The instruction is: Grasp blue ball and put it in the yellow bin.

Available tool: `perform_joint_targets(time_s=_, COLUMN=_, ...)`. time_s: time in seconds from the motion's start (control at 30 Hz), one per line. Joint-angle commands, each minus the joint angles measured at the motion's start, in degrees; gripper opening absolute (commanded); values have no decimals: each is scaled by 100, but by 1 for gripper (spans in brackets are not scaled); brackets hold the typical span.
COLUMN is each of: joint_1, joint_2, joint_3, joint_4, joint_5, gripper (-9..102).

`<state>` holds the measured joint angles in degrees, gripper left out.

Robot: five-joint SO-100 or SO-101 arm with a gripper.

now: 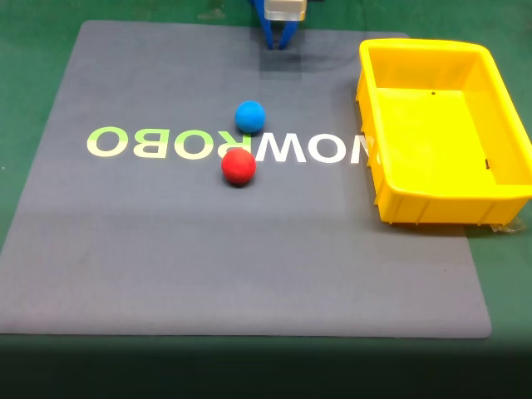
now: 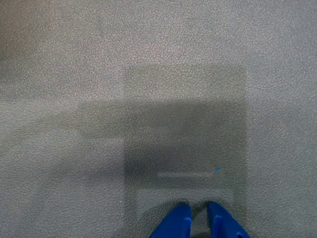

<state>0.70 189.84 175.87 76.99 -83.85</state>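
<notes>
fixed view: grey mat point(image 1: 166, 249) lies on a green table point(image 1: 33, 50), its left, near and right edges all visible, green margin around them. the gripper point(image 1: 278, 43) hangs at the mat's far edge, top centre of the frame; only the blue fingers and a bit of pale body show, the rest of the arm is cut off by the frame top. the blue ball point(image 1: 249, 116) sits on the mat near the centre, in front of the gripper and slightly left of it, open mat between them. the red ball point(image 1: 238, 167) lies just nearer the camera than the blue one, close beside it; whether they touch cannot be told. both sit on the mirrored white-and-green lettering point(image 1: 224, 145) printed across the mat. the yellow bin point(image 1: 432, 204) stands at the right, overhanging the mat's right edge, well apart from both balls, with bare mat between; its right wall is clipped by the frame edge and part of the lettering is hidden behind its left wall. wrist view: blue fingertips point(image 2: 176, 224) enter from the bottom edge with a narrow slit between them, nearly closed and holding nothing, gripper point(image 2: 199, 218) over bare textured mat point(image 2: 148, 59) with soft rectangular shadows; fingers behind the tips cut off at the bottom.
</notes>
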Motion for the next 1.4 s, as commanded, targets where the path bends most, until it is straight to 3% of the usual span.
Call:
perform_joint_targets(time_s=0.0, joint_1=26, joint_2=79, joint_3=185, joint_4=114, joint_5=-545, gripper=0)
perform_joint_targets(time_s=0.63, joint_1=18, joint_2=79, joint_3=185, joint_4=123, joint_5=-589, gripper=1)
perform_joint_targets(time_s=0.93, joint_1=396, joint_2=62, joint_3=-70, joint_4=9, joint_5=-1222, gripper=23)
perform_joint_targets(time_s=1.13, joint_1=677, joint_2=-536, joint_3=-686, joint_4=-659, joint_5=-1696, gripper=29)
perform_joint_targets(time_s=1.37, joint_1=940, joint_2=-2373, joint_3=-1802, joint_4=-1626, joint_5=-1942, gripper=29)
